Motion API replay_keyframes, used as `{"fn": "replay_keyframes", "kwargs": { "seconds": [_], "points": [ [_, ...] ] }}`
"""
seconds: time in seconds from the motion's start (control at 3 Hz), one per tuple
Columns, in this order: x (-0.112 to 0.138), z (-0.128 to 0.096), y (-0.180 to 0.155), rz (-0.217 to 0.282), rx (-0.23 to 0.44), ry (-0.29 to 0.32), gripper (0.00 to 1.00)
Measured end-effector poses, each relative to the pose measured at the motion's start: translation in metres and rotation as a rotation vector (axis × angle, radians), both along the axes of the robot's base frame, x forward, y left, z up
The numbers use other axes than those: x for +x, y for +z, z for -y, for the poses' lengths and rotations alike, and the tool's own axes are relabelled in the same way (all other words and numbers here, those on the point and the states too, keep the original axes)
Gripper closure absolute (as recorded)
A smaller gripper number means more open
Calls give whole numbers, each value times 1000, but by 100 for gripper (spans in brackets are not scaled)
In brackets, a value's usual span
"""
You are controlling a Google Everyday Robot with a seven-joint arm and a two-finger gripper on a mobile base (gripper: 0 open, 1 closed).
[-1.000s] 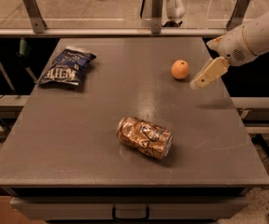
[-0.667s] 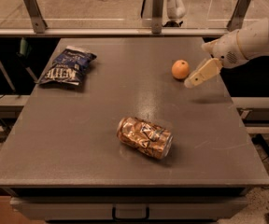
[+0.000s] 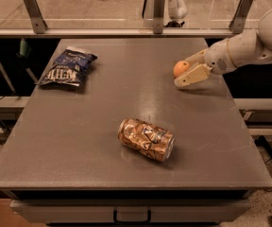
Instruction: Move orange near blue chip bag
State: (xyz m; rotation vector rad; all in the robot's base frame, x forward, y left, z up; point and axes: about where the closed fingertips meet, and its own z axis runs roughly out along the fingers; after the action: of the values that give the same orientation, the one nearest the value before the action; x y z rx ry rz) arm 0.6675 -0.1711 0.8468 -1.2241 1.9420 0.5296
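The orange (image 3: 180, 68) is small and round and sits on the grey table (image 3: 103, 108) at the right, towards the back. My gripper (image 3: 187, 70) reaches in from the right, its cream fingers (image 3: 192, 75) open on either side of the orange, one behind it and one in front. The blue chip bag (image 3: 68, 67) lies flat at the back left of the table, dark navy with white lettering, far from the orange.
A crushed brown-gold can (image 3: 146, 139) lies on its side near the table's middle front. A rail with metal posts (image 3: 158, 11) runs along the back edge. The table's right edge runs beneath the arm (image 3: 249, 46).
My gripper has moved left to the orange, and its fingers now stand around it. The orange, bag and can have not moved.
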Motion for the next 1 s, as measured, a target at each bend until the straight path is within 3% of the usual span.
{"fn": "replay_keyframes", "kwargs": {
  "seconds": [0.33, 0.67, 1.0],
  "points": [
    [3, -3, -6, -5, 24, 1, 57],
    [4, 12, 22, 67, 65, -23, 86],
    [3, 30, 55, 150, 80, -41, 100]
  ]
}}
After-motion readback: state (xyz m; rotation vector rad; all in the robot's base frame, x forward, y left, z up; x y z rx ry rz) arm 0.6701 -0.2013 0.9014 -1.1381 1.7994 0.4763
